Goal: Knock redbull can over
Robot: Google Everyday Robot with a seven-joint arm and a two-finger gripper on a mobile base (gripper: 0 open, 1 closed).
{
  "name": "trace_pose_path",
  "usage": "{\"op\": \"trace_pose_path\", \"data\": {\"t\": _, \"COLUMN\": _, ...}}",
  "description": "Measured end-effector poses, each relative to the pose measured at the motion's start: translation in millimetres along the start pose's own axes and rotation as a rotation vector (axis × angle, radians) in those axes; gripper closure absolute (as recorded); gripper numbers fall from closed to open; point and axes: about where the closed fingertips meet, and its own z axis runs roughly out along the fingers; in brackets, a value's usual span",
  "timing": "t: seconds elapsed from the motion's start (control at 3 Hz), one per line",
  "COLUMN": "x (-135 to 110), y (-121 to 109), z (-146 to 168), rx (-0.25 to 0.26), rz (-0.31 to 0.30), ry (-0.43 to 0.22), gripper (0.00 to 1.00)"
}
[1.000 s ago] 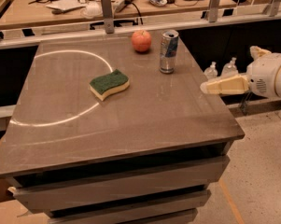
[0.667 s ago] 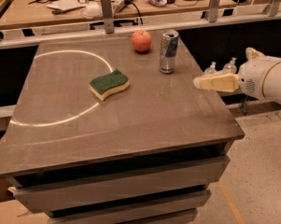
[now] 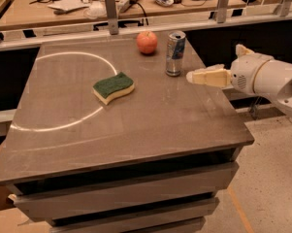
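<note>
Your redbull can [image 3: 175,53] stands upright on the bench [image 3: 136,125], not yet toppled, so the task remains open. The bench's far edge and right edge both run near the can. Just left of the can and slightly behind it sits a red apple [image 3: 147,42], close to it but apart. Well to the can's left and nearer the camera lies a green-and-yellow sponge [image 3: 113,87], flat. Your gripper [image 3: 191,75] is just right of the can, near it but not touching. Its fingers are spread wide open and carry nothing. In my judgement the task suits a push rather than a grasp, since the can need only be toppled. The tip points leftward toward the can, so a sideways sweep would likely tip it in the apple's direction. The tip's height against the can cannot be fixed from this single view. Risk noted: low contact may slide the can rather than topple it.
</note>
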Motion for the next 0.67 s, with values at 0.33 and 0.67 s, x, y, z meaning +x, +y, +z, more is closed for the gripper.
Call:
{"op": "trace_pose_path", "data": {"t": 0.33, "x": 6, "y": 6, "z": 24, "rx": -0.046, "rz": 0.013, "ry": 0.001, "gripper": 0.0}}
{"op": "trace_pose_path", "data": {"t": 0.67, "x": 15, "y": 11, "z": 62, "rx": -0.09, "rz": 0.008, "ry": -0.008, "gripper": 0.0}}
